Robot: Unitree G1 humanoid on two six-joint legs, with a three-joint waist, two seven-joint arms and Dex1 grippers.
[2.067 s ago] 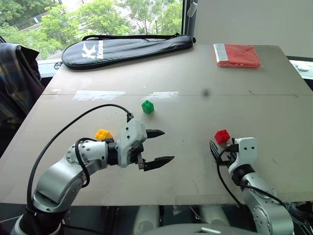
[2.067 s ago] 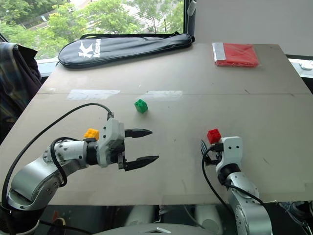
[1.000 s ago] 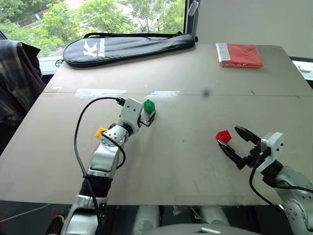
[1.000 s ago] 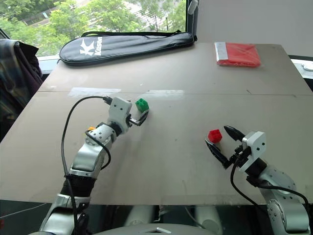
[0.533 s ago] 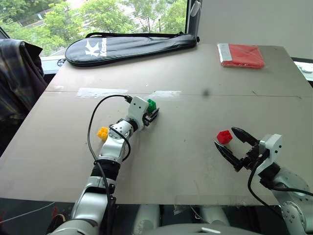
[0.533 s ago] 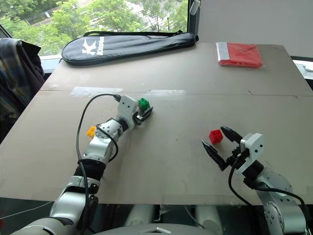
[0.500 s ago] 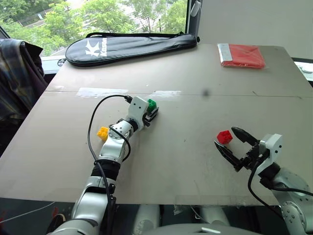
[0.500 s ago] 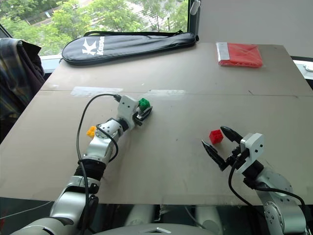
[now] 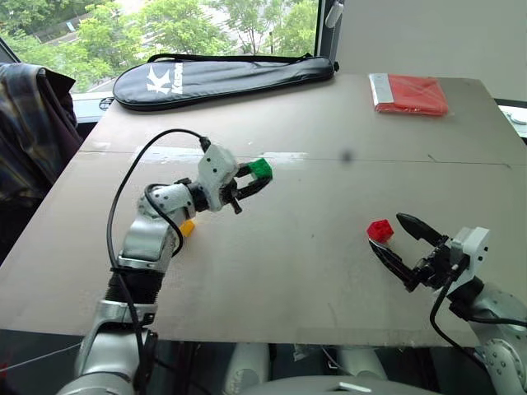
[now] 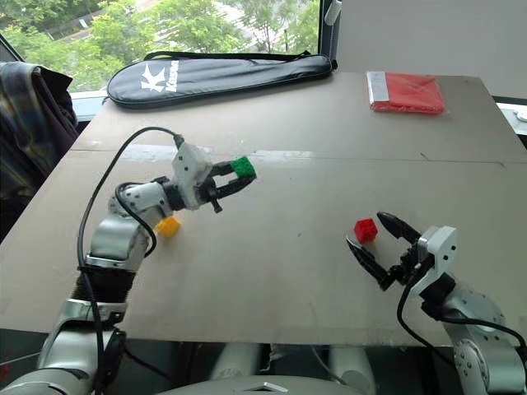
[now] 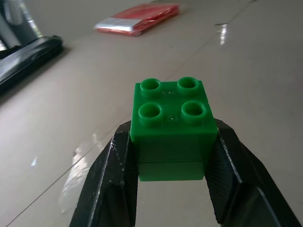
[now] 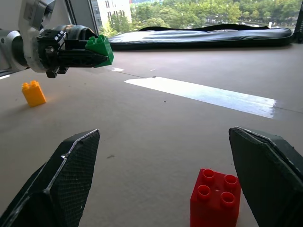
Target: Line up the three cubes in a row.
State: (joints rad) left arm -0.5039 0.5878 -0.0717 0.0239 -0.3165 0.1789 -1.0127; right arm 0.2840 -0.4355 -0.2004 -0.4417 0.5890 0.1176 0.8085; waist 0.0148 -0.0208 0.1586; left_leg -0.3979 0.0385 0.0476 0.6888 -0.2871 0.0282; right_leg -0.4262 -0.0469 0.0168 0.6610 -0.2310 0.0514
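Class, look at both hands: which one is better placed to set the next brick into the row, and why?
Left. The left hand already grips the green brick above the table, while the right hand stands open beside the red brick.

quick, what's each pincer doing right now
Left pincer: closed on the green cube, lifted off the table.
Right pincer: open, holding nothing, just short of the red cube.

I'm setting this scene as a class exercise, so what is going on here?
A robot is lining up toy bricks in a row on a table. Its left gripper is shut on the green brick and holds it above the table. The right gripper is open, with the red brick between its fingers on the table. The yellow brick sits beside the left arm.
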